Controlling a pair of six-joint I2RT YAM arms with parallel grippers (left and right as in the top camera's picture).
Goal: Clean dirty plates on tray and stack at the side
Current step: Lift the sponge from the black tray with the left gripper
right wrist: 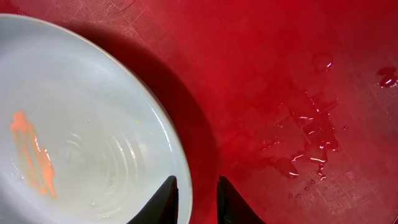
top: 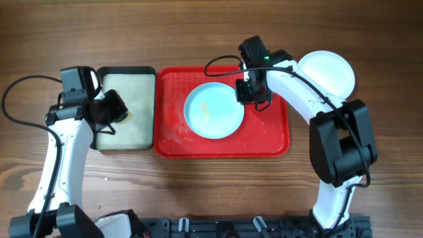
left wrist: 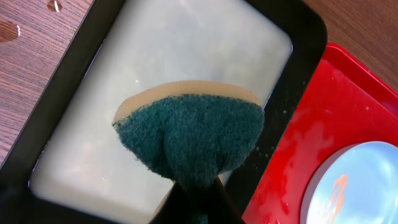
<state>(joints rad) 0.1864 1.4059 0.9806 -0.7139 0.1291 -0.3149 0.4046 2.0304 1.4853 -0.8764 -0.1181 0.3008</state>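
Left gripper (left wrist: 194, 190) is clamping a green-faced sponge (left wrist: 193, 137), right gripper (right wrist: 197, 194) is straddling a plate rim with its fingers a little apart: we are judging the job about a third done.

Under the left gripper we are seeing the black tray (left wrist: 65, 93) of pale water, with the red tray (top: 271, 139) just beside it on the sponge's far side. Beneath the right gripper the blue plate (right wrist: 93, 124) is lying flat on the red tray, hollow up, showing an orange smear (right wrist: 31, 155), so we are counting it as unwashed. Behind the right wrist a white plate (top: 327, 73) is resting off the tray, looking clean. We are finding no third plate. Being round, the blue plate is offering no long axis; only its smear is, running roughly parallel to the right fingers.
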